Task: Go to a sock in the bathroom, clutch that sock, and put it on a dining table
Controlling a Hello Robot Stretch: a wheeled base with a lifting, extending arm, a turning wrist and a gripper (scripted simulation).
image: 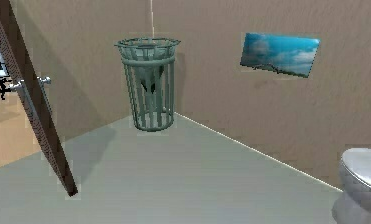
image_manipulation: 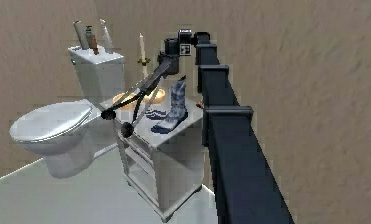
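A blue-grey sock [image_manipulation: 169, 110] stands upright like a boot on top of a small white shelf stand [image_manipulation: 165, 158] in the arm side view. My arm [image_manipulation: 231, 130] reaches out over the stand. The gripper [image_manipulation: 121, 106] hangs just left of the sock, its thin fingers [image_manipulation: 143, 88] slanting down to the left past the stand's edge. The sock rests on the stand right beside the gripper, and the gripper holds nothing.
A white toilet [image_manipulation: 51, 125] stands left of the stand, with several bottles [image_manipulation: 91, 38] on its tank and a candle [image_manipulation: 141, 45] behind. In the forward view a green wire basket [image: 148, 85] fills the corner, beside a wall picture [image: 280, 53], a toilet [image: 359, 180] and an open door [image: 35, 105].
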